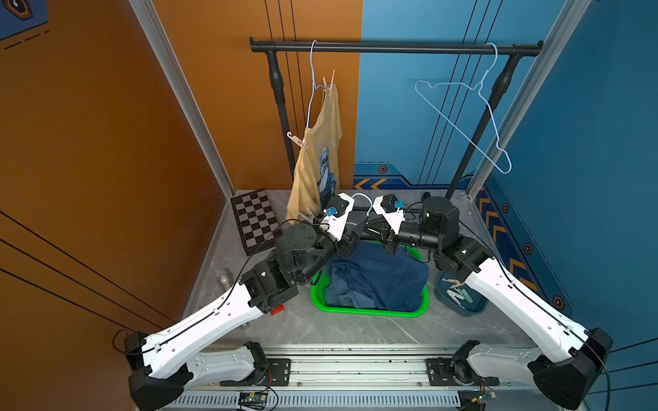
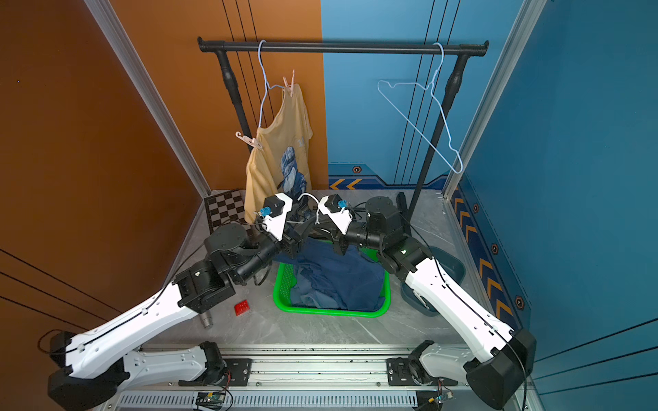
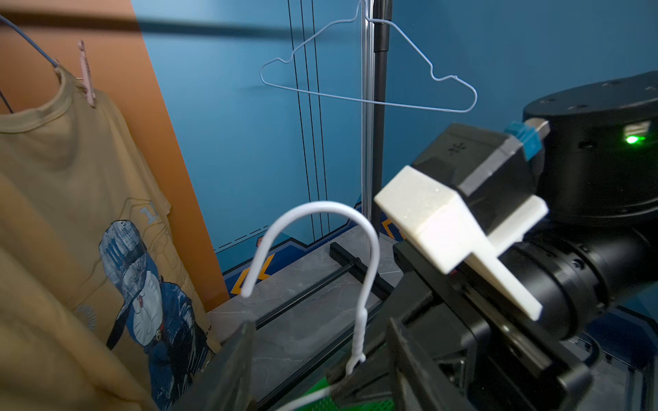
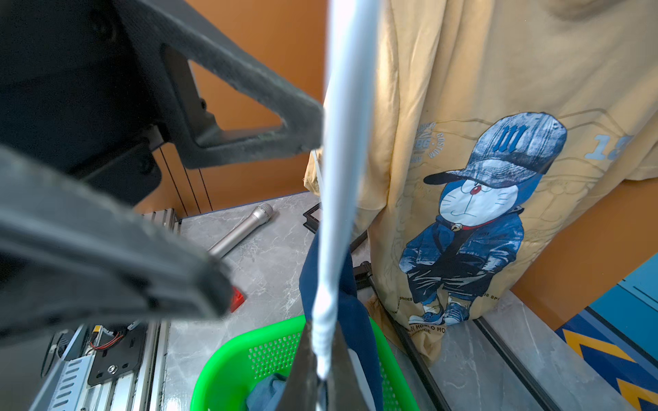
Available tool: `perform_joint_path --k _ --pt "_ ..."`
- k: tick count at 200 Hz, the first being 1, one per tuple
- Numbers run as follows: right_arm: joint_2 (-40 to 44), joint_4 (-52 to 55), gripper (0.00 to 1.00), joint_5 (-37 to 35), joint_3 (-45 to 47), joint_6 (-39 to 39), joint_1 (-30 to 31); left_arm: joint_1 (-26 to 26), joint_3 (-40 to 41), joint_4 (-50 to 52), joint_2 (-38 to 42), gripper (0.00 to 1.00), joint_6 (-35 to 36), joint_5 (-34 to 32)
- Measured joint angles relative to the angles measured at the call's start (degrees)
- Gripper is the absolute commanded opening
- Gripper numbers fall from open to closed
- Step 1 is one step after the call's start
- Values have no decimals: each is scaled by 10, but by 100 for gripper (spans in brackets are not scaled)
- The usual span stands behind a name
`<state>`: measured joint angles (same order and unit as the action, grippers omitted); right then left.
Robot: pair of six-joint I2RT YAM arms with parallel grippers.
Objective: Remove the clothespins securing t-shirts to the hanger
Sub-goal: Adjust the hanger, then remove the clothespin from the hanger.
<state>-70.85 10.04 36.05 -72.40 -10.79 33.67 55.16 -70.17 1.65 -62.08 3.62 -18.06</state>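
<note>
The black rack (image 1: 391,47) holds a yellow t-shirt (image 1: 317,160). It is soft and will likely swing. Dark shirts (image 1: 377,277) fill the green basket (image 1: 366,313). The right gripper (image 4: 320,377) is pinched tight on a white hanger (image 4: 341,142). The left gripper (image 4: 269,217) has its jaws apart. A pink clothespin (image 1: 331,83) bites the yellow shirt's top shoulder. A pale clothespin (image 1: 297,139) bites the lower shoulder. Both look light, hard and springy, so I would squeeze their free tail ends.

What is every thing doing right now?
Left pincer: open.
Right pincer: shut on white hanger.
Yellow t-shirt: hanging, clipped by pink clothespin and pale clothespin.
Wire hanger: bare, hooked on rail.
Dark shirts: heaped in green basket.
Loose clothespins: lying in grey tray.
</note>
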Motion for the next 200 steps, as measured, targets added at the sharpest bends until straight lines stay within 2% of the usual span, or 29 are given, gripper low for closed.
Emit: perform_joint_path --k 41,74,101,133,169,200 --pt "-1 82 0 91 -76 -55 -56 -31 0 67 69 69 20 8" --pt "16 126 0 132 -88 -101 -66 -71 0 123 115 73 41 53" --pt "50 150 0 145 -51 -132 -66 -104 5 163 140 76 66 115" --pt "99 170 0 148 10 -160 -67 -133 54 200 187 80 115 197" --pt "138 179 0 148 59 -181 -67 -146 92 247 217 81 179 294" --pt "151 188 0 148 82 -199 -63 -148 96 293 212 81 229 341"
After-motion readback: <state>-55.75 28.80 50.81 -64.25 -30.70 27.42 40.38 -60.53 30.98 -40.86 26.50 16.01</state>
